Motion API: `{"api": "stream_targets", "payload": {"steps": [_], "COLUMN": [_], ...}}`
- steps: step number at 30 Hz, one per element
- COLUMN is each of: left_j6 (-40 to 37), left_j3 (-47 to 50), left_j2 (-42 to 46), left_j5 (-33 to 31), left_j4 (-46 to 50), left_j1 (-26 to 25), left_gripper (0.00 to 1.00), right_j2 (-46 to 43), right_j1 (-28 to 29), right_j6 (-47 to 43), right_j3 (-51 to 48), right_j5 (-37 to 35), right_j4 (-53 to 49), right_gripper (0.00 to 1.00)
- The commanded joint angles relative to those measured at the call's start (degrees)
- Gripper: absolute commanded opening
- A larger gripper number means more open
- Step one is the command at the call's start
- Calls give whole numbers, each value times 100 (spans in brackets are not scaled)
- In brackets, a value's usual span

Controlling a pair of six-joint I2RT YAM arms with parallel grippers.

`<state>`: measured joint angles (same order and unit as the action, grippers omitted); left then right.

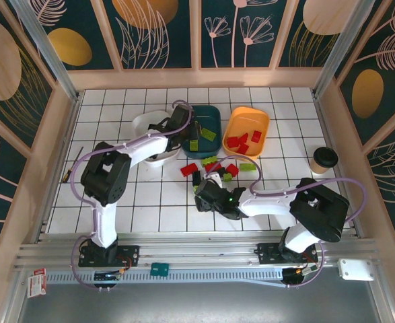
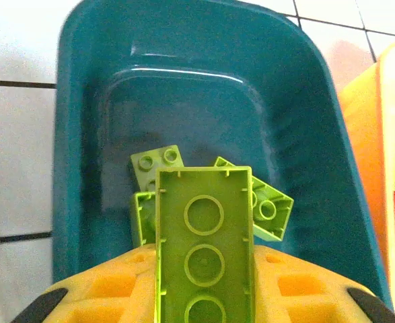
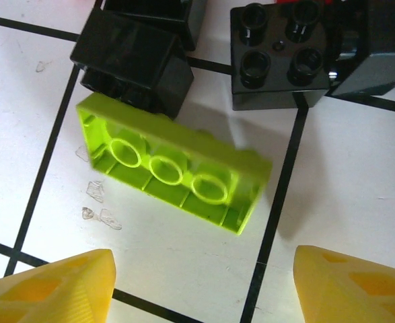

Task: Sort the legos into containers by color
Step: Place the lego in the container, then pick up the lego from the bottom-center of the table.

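Note:
My left gripper (image 1: 189, 134) hangs over the dark teal bin (image 1: 214, 113), shut on an oblong lime green brick (image 2: 205, 235) whose hollow underside faces the camera. In that bin (image 2: 184, 87) lie three more lime bricks (image 2: 157, 161). My right gripper (image 3: 204, 282) is open just above the table, yellow fingers (image 3: 56, 289) wide apart. Slightly ahead of them a lime oblong brick (image 3: 173, 168) lies with its underside showing. Past it sit black bricks (image 3: 133, 64). Red bricks (image 1: 244, 140) lie in the orange bin (image 1: 232, 124). The white bin (image 1: 143, 124) stands left of the teal one.
Loose red (image 1: 189, 169), green (image 1: 246, 167) and black (image 1: 197, 178) bricks cluster on the tiles in front of the bins, around the right gripper (image 1: 207, 195). A paper cup with a dark lid (image 1: 324, 160) stands at the right. Wooden walls ring the table.

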<state>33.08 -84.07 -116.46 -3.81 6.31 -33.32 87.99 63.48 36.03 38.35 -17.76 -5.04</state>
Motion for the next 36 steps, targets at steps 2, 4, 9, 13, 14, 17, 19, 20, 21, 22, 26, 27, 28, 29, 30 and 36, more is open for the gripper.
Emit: {"api": "stream_targets", "payload": {"steps": [2,4,9,13,14,17,19,20,21,22,26,27,28,29,30,36], "left_j6": [-92,-60,-58,-71,-52,45,106,136,159,181,321,367,442,489,535,934], "left_j3": [-584,-636,-566,-237,-73,550,1020,1272,1495,1739,2754,3053,3347,3619,3868,5225], "left_j2": [-264,-177,488,1232,1474,2274,2766,3014,3265,3520,4481,4686,4916,5122,5277,6136], "left_j5": [156,204,216,197,179,101,17,-68,-162,-277,-710,-787,-895,-981,-1044,-1188], "left_j4": [361,322,135,-32,-110,-367,-509,-561,-592,-604,-623,-643,-648,-650,-665,-623], "left_j1": [13,-14,-216,-416,-461,-511,-509,-511,-516,-516,-511,-515,-512,-512,-518,-514], "left_gripper": [48,61,87,99,99,99,99,99,99,99,99,99,99,99,99,99], "right_j2": [38,76,175,527,635,951,1138,1206,1260,1302,1237,1187,1121,1053,998,281], "right_j1": [-18,-112,-325,-337,-322,-304,-270,-250,-234,-207,-120,-97,-67,-48,-30,111], "right_j6": [117,141,243,431,476,600,641,658,660,644,460,405,337,258,201,-95], "right_j3": [209,225,356,655,714,901,1003,1053,1081,1090,981,931,882,834,781,520], "right_j5": [-334,-360,-329,-360,-359,-399,-493,-552,-589,-605,-405,-325,-232,-142,-52,508], "right_j4": [-141,-68,238,236,217,66,-78,-158,-215,-227,48,163,282,406,494,749], "right_gripper": [73,74,77,99,99,99,98,96,95,93,82,79,77,74,72,58]}}
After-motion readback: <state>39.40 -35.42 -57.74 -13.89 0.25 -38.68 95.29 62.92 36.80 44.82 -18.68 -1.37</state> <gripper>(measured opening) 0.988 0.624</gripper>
